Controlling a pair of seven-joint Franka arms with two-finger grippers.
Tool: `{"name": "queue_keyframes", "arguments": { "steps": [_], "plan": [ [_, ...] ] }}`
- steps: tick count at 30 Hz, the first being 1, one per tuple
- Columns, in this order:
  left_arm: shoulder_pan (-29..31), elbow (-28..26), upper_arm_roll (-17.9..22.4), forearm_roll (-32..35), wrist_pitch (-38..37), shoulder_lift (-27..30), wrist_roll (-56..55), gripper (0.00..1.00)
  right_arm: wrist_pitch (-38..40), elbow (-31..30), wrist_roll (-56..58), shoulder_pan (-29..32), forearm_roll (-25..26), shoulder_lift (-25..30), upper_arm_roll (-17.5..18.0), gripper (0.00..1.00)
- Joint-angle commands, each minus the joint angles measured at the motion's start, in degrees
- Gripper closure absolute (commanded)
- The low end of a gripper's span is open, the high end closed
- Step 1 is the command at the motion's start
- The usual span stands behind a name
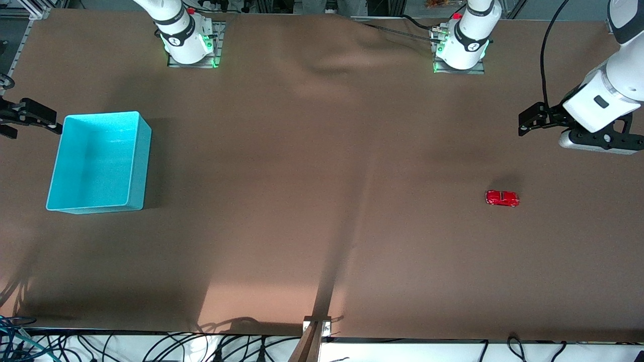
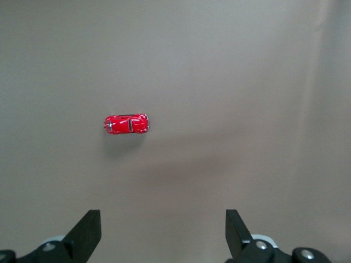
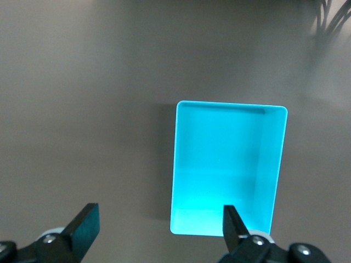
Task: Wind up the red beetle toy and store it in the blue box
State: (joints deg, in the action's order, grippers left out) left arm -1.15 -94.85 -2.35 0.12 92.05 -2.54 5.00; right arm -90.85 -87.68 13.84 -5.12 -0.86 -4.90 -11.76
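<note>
Bare tabletop (image 1: pixel 312 201) surrounds the red beetle toy (image 1: pixel 502 198); the blue box (image 1: pixel 136 166) seems empty, open-topped.

You'll find no readable text, label, brand or number in any view. Small round emblems sit on the dark bands of both arm bases (image 1: pixel 186 37), too small to read. Red beetle toy (image 1: pixel 502 198) and blue box (image 1: pixel 138 161): no markings visible.
</note>
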Motion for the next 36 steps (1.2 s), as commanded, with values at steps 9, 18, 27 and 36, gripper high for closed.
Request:
{"name": "queue_keyframes", "arguments": {
  "steps": [9,18,27,36],
  "plan": [
    [5.8,1.95,0.06,-0.91,-0.64,-5.46,23.1,0.0,0.58,0.31,-0.4,-0.15,0.07,0.33,0.07,0.0],
    [6.68,4.41,0.06,0.06,-0.29,-11.17,40.95,0.0,0.23,0.31,-0.4,-0.24,0.07,0.42,0.86,0.0],
    [8.88,3.27,0.06,0.06,9.19,-20.31,64.76,0.0,-0.29,0.4,-4.88,-0.24,0.77,0.77,5.34,0.0],
    [9.85,0.29,0.06,0.85,19.82,-24.62,77.69,0.0,-0.21,0.31,-6.55,-0.24,0.95,1.3,7.46,0.0]
  ]
}}
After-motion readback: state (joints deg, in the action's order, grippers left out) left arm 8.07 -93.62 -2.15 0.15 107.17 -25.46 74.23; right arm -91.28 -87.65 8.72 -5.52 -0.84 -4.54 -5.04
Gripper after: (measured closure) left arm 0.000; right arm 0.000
